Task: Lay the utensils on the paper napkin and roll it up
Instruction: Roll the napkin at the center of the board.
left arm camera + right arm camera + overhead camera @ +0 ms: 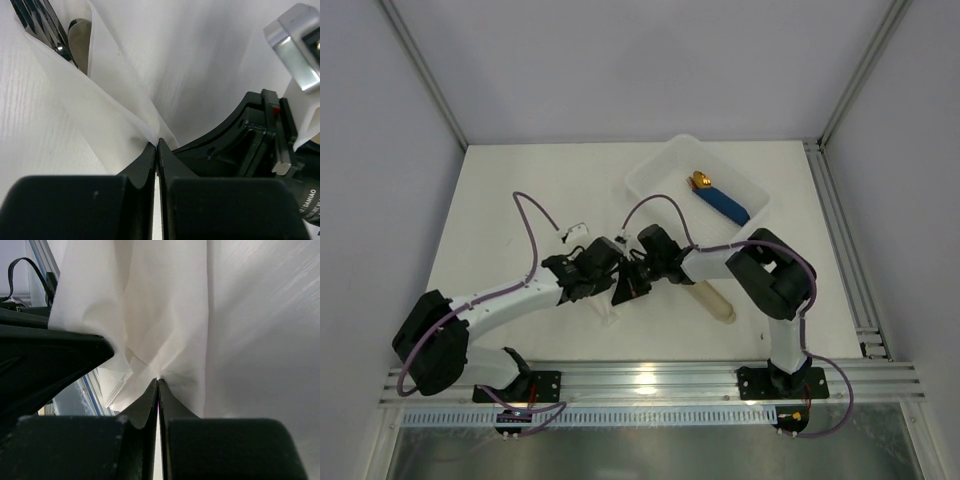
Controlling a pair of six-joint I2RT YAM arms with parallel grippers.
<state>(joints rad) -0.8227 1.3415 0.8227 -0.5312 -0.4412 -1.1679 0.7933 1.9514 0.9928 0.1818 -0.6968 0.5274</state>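
LEFT WRIST VIEW
- Left gripper [158, 145]: the two black fingers are pressed together, with a corner of the sheet nipped at their tips.
- Paper napkin [100, 105]: thin, white and slightly see-through. One fold runs as a slanting band from upper left down to the tips. A faint ribbed texture shows on the left part.
- Utensils [42, 20]: top left, tucked inside the fold. Shiny silver fork tines with dark gaps show, and a dull rounded spoon-like bowl lies just beside them. Only the ends are in view.
- Other arm: the right gripper's black body [260, 135] sits close on the right.

RIGHT WRIST VIEW
- Right gripper [158, 382]: fingers shut tight, clamping a gathered bit of the napkin.
- Napkin: it rises from the tips in soft vertical pleats, crumpled just above the pinch and smoother and brighter to the right. It fills about a third of the frame.
- Utensils: not visible here.
- Left arm: a dark mass along the left edge, touching or just in front of the sheet; I cannot tell which.

TOP VIEW
- Grippers: they meet tip to tip at mid-table, towards the near edge.
- Napkin: at that meeting point and largely covered by the wrists. White on the white table [520, 190], so its outline is hard to trace.
- Tray [650, 180]: white, far right, holding a blue-handled gold-tipped piece [723, 200].
- Beige sleeve [715, 300]: lying just right of the grippers, apart from them.
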